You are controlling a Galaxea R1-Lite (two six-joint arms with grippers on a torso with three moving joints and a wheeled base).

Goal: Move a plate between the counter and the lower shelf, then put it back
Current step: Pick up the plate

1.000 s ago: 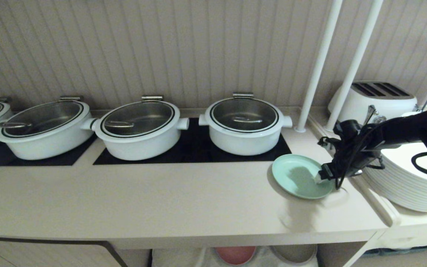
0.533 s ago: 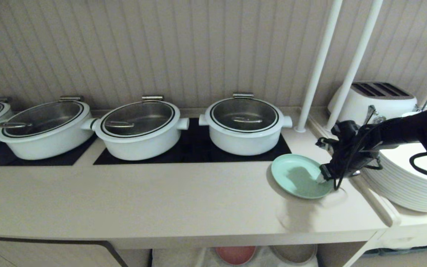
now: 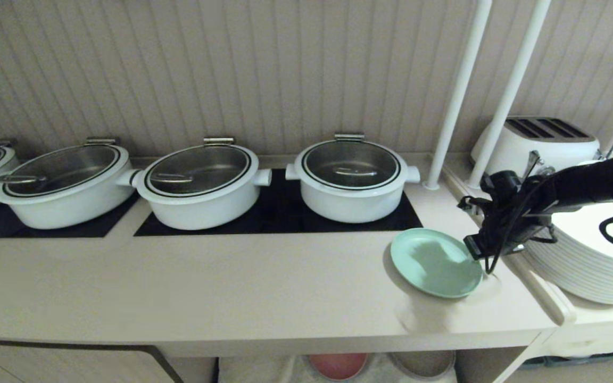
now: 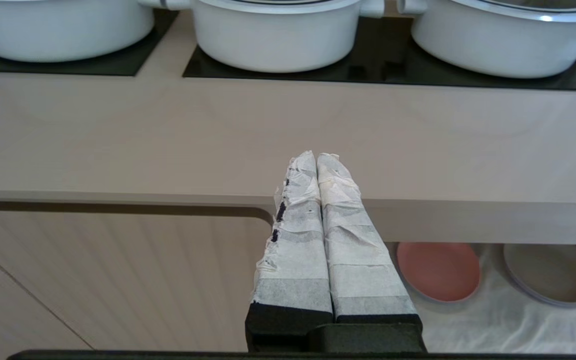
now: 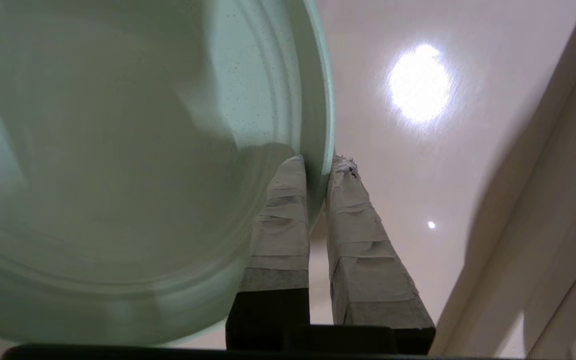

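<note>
Beige counter (image 3: 232,298): four white pots (image 3: 200,186), cooktop panels (image 3: 280,213).

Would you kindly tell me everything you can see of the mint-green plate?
The mint-green plate is round and shallow with a low raised rim, matte like plastic, and empty. It sits at the right end of the counter, in front of the rightmost white pot, tilted with its right edge raised. The right claw is shut on that rim, one taped finger inside, the other outside.
</note>
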